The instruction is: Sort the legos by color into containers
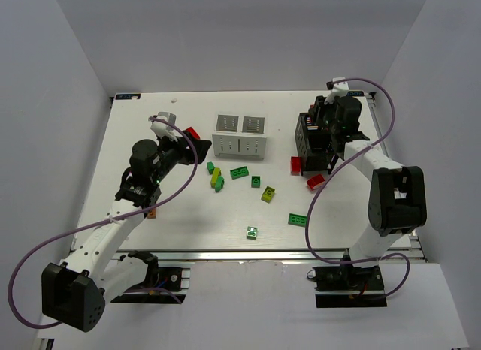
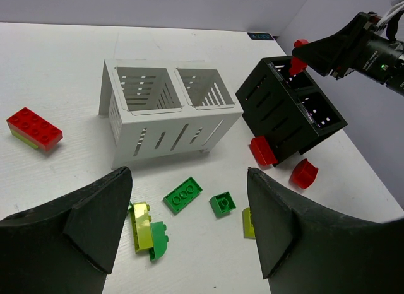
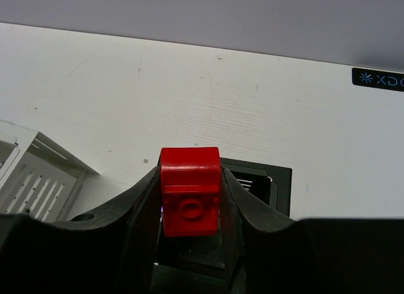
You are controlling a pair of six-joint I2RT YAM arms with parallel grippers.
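My right gripper (image 1: 325, 119) is shut on a red brick (image 3: 189, 193) and holds it over the far compartment of the black box (image 1: 310, 142), which also shows in the left wrist view (image 2: 284, 114). Two red bricks (image 2: 262, 150) (image 2: 304, 173) lie against that box's near side. My left gripper (image 2: 189, 218) is open and empty, above green bricks (image 2: 183, 195) (image 2: 222, 204) and a yellow-green one (image 2: 141, 226) in front of the white box (image 2: 170, 133), whose two compartments look empty. A red brick on a yellow-green one (image 2: 35, 127) lies left of the white box.
More green bricks lie nearer the front edge (image 1: 297, 219) (image 1: 252, 232), and a yellow-green one (image 1: 268, 193) sits mid-table. A small orange piece (image 1: 151, 212) lies by my left arm. White walls enclose the table on three sides.
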